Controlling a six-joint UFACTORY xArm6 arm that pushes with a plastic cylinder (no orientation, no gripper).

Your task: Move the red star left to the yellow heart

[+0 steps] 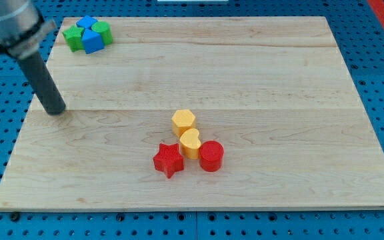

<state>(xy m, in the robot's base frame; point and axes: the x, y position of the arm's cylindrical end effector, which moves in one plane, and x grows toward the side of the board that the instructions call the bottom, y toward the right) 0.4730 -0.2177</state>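
The red star (168, 160) lies near the view's bottom centre of the wooden board (259, 80). The yellow heart (191, 143) sits just to its upper right, touching or nearly touching it. My tip (56, 110) rests on the board at the view's left, far to the left of and above the red star, apart from every block.
A yellow hexagon (183, 121) sits just above the heart. A red cylinder (211, 155) sits at the heart's right. A cluster of green (74, 38) (102, 31) and blue (93, 41) (85, 23) blocks sits at the top left corner.
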